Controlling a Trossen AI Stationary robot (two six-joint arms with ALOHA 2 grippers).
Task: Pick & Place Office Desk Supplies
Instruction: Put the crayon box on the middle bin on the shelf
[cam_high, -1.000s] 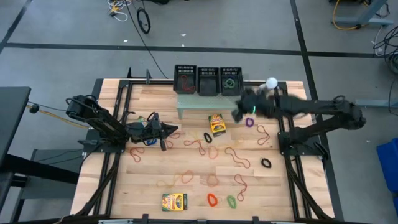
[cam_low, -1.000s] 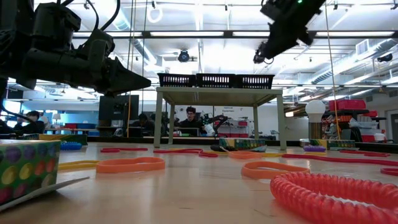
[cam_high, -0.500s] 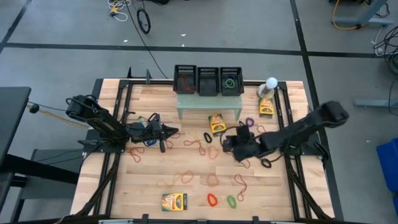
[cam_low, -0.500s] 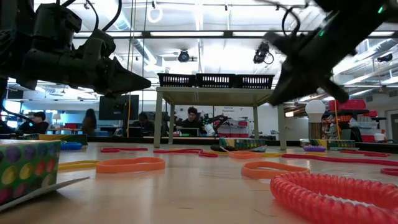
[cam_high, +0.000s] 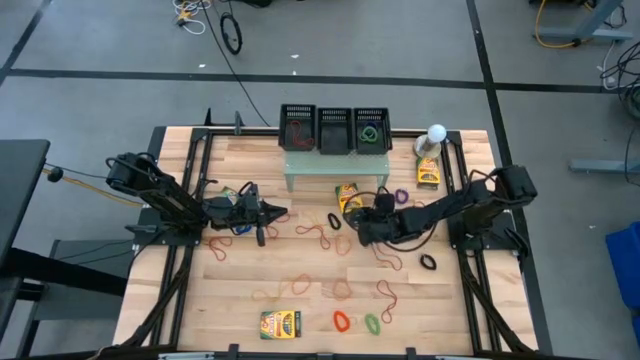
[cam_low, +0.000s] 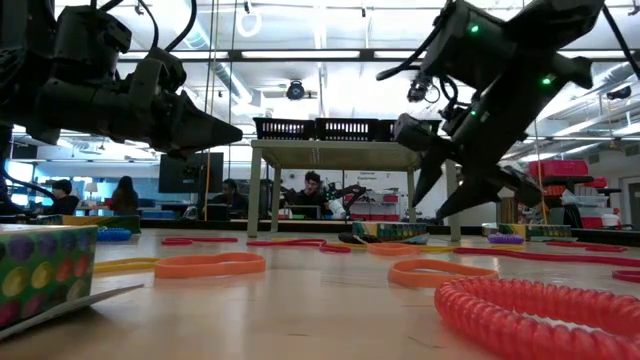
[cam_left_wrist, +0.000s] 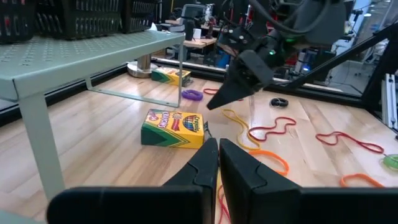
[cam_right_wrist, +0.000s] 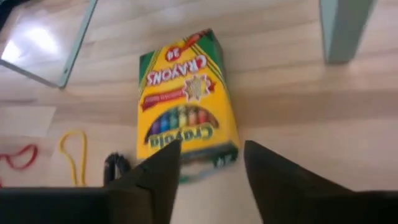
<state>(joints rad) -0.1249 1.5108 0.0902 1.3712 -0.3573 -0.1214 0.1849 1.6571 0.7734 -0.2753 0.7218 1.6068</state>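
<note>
While I watched from above, the table (cam_high: 250, 270) lay scattered with rubber bands and three crayon boxes.

On the left, my left gripper (cam_high: 279, 211) hung well above the wood, its two dark fingers (cam_left_wrist: 209, 163) pressed together with nothing between them. It pointed toward the table's middle.

Near the front edge lay one box (cam_high: 280, 324), with a red band (cam_high: 341, 320) and a green band (cam_high: 372, 323) just to its right. More red loops trailed across the centre.

At the back stood a pale green stand (cam_high: 335, 166) carrying three black baskets (cam_high: 334, 129).

Just in front of the stand lay the second box (cam_high: 348, 199), flat on the wood, label up, with a black band (cam_high: 334, 220) beside it. My right gripper (cam_high: 362, 226) hovered close by that box, fingers (cam_right_wrist: 152, 177) spread apart and empty, aimed down at its near end without touching it.

A purple band (cam_high: 401, 196) lay a little further right, and another black band (cam_high: 428, 262) sat nearer the front.

At the back right corner, the third box (cam_high: 428, 173) rested beside a white ball-topped object (cam_high: 436, 133).
</note>
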